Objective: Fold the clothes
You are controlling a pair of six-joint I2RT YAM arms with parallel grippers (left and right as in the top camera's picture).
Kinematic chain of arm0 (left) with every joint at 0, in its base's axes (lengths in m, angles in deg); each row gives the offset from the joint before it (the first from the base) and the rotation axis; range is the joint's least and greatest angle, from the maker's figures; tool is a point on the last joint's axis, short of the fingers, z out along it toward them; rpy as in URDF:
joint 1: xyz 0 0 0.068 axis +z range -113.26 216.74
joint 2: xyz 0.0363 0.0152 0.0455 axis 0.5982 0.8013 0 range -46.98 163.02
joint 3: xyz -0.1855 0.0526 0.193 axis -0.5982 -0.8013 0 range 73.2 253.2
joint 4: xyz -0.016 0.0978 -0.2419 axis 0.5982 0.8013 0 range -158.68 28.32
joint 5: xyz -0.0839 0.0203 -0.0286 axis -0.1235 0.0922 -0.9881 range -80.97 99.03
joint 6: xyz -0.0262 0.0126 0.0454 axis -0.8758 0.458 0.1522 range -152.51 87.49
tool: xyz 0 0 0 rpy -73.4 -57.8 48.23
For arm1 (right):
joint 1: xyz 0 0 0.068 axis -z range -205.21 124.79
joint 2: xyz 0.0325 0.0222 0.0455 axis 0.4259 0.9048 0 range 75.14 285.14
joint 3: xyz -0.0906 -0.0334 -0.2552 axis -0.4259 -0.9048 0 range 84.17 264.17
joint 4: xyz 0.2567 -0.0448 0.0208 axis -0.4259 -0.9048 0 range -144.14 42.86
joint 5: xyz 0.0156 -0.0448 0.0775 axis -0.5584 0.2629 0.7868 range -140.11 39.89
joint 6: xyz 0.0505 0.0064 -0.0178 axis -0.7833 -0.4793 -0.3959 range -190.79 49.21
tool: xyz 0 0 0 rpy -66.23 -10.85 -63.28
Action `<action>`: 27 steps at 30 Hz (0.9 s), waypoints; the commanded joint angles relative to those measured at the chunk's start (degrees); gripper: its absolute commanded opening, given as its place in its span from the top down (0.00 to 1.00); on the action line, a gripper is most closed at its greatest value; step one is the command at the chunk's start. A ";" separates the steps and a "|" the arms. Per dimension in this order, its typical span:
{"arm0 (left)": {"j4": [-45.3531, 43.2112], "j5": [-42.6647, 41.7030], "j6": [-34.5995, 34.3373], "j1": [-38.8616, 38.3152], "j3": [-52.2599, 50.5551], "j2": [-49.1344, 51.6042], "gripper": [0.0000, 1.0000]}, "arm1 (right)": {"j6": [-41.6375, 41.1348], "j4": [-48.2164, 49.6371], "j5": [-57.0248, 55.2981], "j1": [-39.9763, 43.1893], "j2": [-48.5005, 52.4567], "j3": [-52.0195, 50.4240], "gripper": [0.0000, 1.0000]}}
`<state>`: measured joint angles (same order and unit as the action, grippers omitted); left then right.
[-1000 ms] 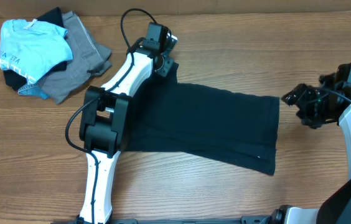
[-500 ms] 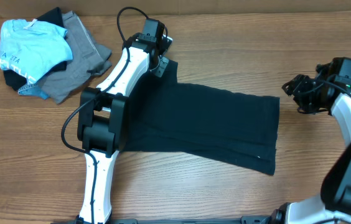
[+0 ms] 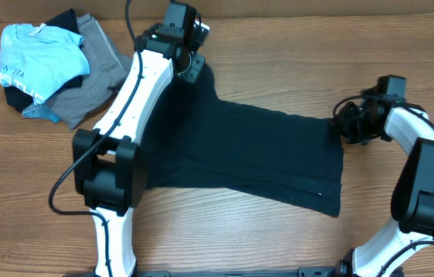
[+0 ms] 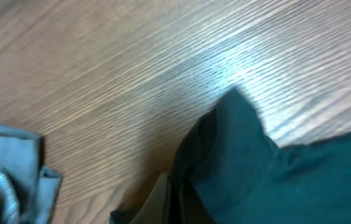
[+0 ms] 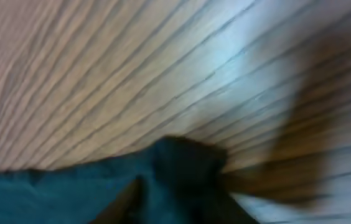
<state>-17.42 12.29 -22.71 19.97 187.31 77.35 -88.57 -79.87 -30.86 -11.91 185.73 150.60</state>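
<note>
Table (image 3: 278, 46): wood-grain top. It runs beneath both claws and carries everything we note here.

Black T-shirt (image 3: 255, 154): it lies spread nearly flat between the two claws as a long dark panel. Its far-left corner reaches up to the left claw and its far-right corner sits just beside the right claw. The near edge lies well below both.

Shirt's handling: we judge it light, limp and not slippery. It will sag and crease wherever it is unsupported, so a lifted edge needs both ends carried together.

Side pile: a light-blue shirt (image 3: 36, 61) on a grey garment (image 3: 98, 73), well left of the left claw and apart from the black cloth.

Left claw (image 3: 191, 65): we read it as closed on the shirt's bunched corner (image 4: 238, 155).

Right claw (image 3: 346, 123): at the shirt's corner (image 5: 182, 165), but its wrist view is blurred and it is still partly open, closing.

Hold points: the two far corners, pinched through the hem.
</note>
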 commanded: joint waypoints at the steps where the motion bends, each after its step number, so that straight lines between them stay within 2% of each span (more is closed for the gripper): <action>1: 2.03 0.13 -0.87 0.09 0.94 -1.14 0.96 | -0.02 -0.15 -2.69 -0.70 0.55 1.16 0.96; 7: 8.87 0.87 -2.45 1.20 0.94 -1.16 0.96 | -0.63 -3.37 -2.69 1.29 -3.37 1.16 0.96; 11: 14.75 0.81 -9.14 3.69 0.94 -1.16 0.96 | -0.55 -8.41 -2.69 1.84 -7.74 1.16 0.96; 15: 21.84 -6.49 -10.29 7.45 0.94 -1.16 0.96 | -0.59 -14.62 -2.75 1.77 -10.36 1.16 0.96; 17: 24.41 -7.19 -10.25 8.61 0.94 -1.16 0.96 | -0.57 -15.82 -2.75 1.77 -10.40 1.14 0.95; 18: 24.57 -7.45 -9.99 8.90 0.94 -1.16 0.96 | -0.57 -15.56 -2.75 1.79 -10.38 1.14 0.87; 19: 24.44 -7.58 -8.98 9.22 0.94 -1.16 0.96 | -0.59 -13.92 -2.71 1.79 -10.40 1.14 0.41; 20: 24.13 -7.76 -8.61 9.27 0.94 -1.16 0.96 | -0.59 -12.63 -2.71 1.77 -10.38 1.14 0.24; 21: 23.76 -7.98 -8.52 9.27 0.94 -1.16 0.96 | -0.59 -10.32 -2.71 1.79 -10.27 1.14 0.21; 23: 22.47 -9.62 -8.50 9.20 0.94 -1.14 0.96 | -0.59 -6.62 -2.73 1.73 -9.88 1.14 0.32; 27: 20.72 -11.06 -8.52 8.76 0.94 -1.14 0.96 | -0.63 -2.78 -3.41 1.31 -7.48 1.14 0.42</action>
<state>4.20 4.05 -31.32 29.24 187.57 76.79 -89.11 -84.51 -33.24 -10.05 176.52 150.82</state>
